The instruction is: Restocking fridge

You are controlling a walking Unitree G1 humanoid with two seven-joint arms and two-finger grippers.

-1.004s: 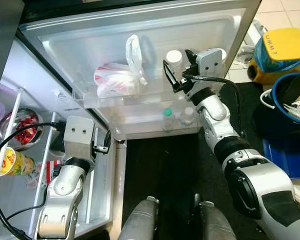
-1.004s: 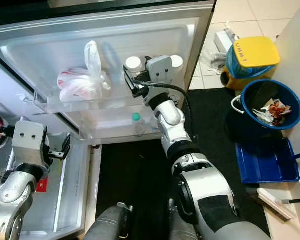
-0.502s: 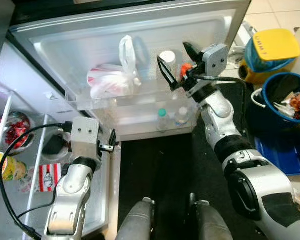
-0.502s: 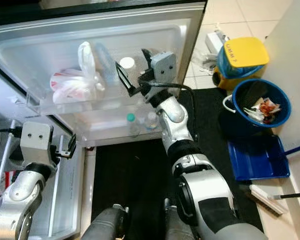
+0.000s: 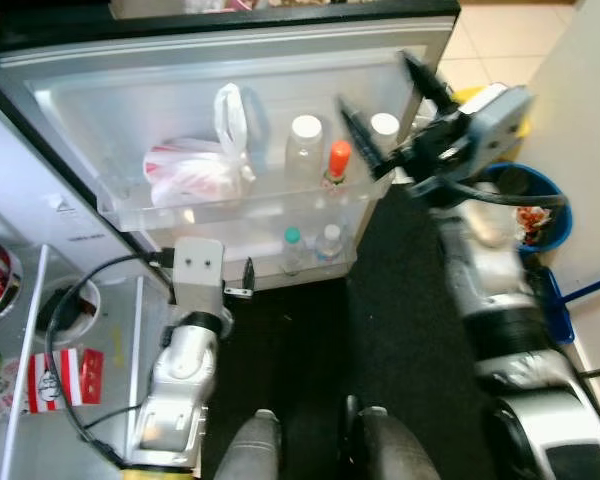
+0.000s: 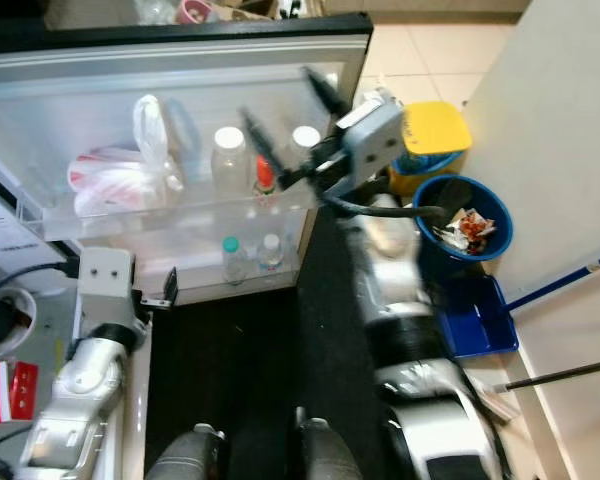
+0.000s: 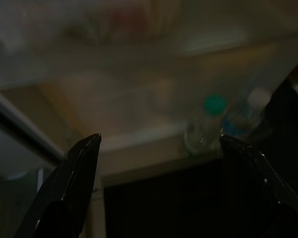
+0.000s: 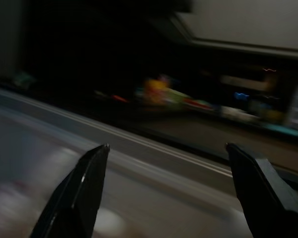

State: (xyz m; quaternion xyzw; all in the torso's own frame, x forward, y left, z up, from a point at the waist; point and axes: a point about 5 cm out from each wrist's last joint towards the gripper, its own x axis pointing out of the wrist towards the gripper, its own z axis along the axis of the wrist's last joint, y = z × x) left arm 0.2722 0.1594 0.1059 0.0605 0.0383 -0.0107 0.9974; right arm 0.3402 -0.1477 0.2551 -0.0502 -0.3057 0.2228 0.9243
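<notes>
Fridge door hangs wide open, upper shelf [image 5: 230, 212] stocked: tied plastic bag [image 5: 195, 170] left of centre, clear jar [image 5: 305, 152] beside it, then orange-capped bottle [image 5: 336, 165], white-lidded jar [image 5: 384, 128] at the shelf's right end. Upright, likely so the rail keeps them standing.

Right end effector [image 5: 392, 118], upper right of frame, fingers spread and empty, blurred. Orange-capped bottle sits just left of and below it, not touching.

Left end effector [image 7: 161, 148] open, empty, aimed at two small bottles [image 5: 310, 247] on the lower door shelf.
</notes>
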